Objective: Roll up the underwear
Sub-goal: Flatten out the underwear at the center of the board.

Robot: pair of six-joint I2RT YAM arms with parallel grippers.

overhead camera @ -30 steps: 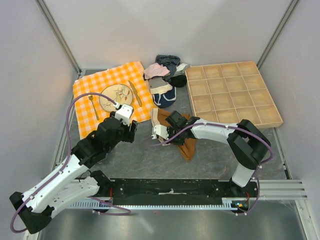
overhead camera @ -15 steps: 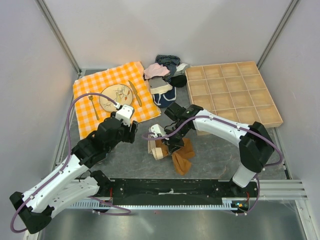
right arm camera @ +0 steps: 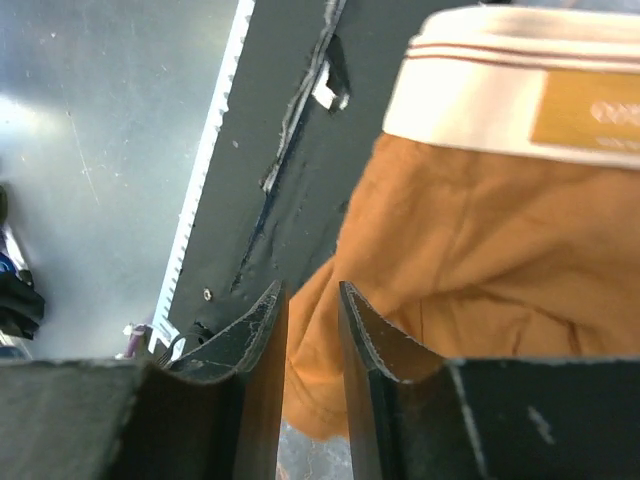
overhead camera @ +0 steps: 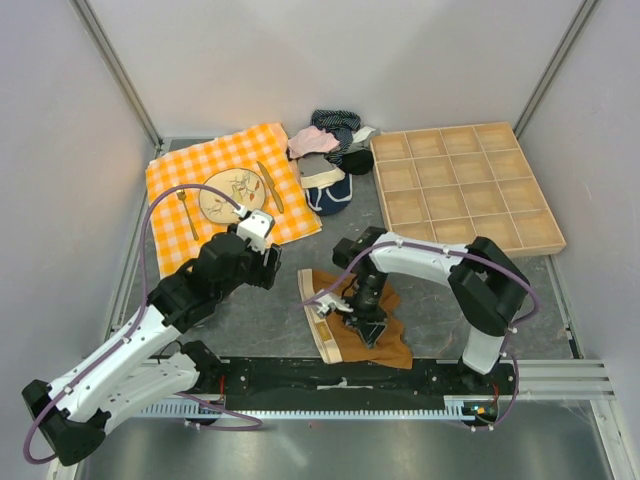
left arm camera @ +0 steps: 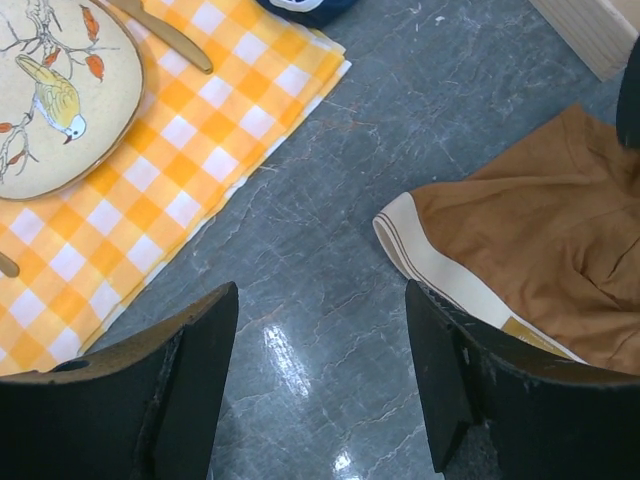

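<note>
While your right pincer (overhead camera: 352, 308) hangs low over it, the underwear (overhead camera: 385, 345) lies spread on the table (overhead camera: 260, 310), near the front edge and between the two arm bases; its near hem reaches the black rail (overhead camera: 300, 380).

You see the cream waistband (overhead camera: 322, 340) on its left side, facing the left arm; the band runs from far to near, its near end swung a little to the right; the brown body stretches away from it to the right, so the legs point right and toward you.

From the right wrist you see that pincer (right arm camera: 310, 295) with its jaws a narrow way apart; the brown cloth (right arm camera: 480, 250) lies slack under them, the band (right arm camera: 470, 100) beyond.

Your left pincer (overhead camera: 265, 268) hovers wide apart and holds nothing; it is over bare table between the checked cloth (overhead camera: 225, 190) and the waistband (left arm camera: 440, 270), near the band but clear of it.
</note>
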